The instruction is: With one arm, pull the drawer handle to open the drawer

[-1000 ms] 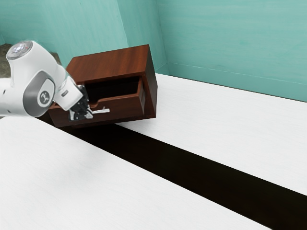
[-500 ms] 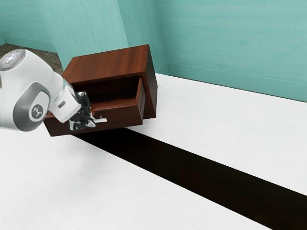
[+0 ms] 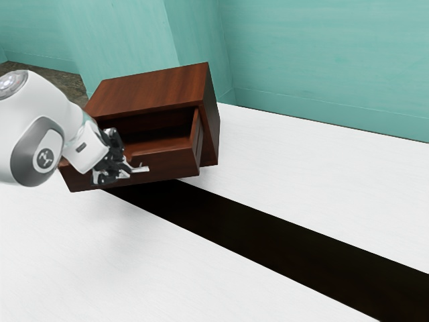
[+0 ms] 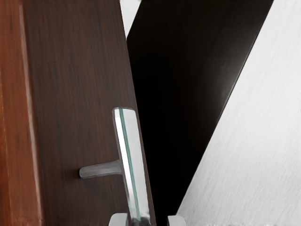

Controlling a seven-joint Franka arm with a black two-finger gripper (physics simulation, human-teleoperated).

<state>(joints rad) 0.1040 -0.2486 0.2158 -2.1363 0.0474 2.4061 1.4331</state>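
Handle first: the drawer handle (image 4: 132,160) is a silver bar standing off the dark wooden drawer front (image 4: 80,94) on a short post. Your jaws sit narrow toward one end of it, closed on the bar from both sides. In the exterior view the drawer (image 3: 167,161) stands partly out of the brown cabinet (image 3: 157,90), with a dark opening above its front. The cabinet is toward the exterior view's left on the white worktop (image 3: 301,154), and the drawer's front lies just beside a black strip (image 3: 268,241) that crosses the worktop.

Judging by that, you are mid-pull, with more travel likely left. Draw the hand straight back along the drawer's own line of slide, away from the cabinet's face, not sideways and not down. The grip is off the bar's middle, so an off-axis tug would tend to twist the drawer in its guides or lever the bar out of the jaws. Pull evenly and slowly, and hold the wrist at the angle it has. Watch the cabinet too: it looks free-standing, and a hard jerk could drag the whole box along rather than open the drawer. Let the arm (image 3: 40,144) retreat toward the exterior view's left, and stop once the drawer is well out.
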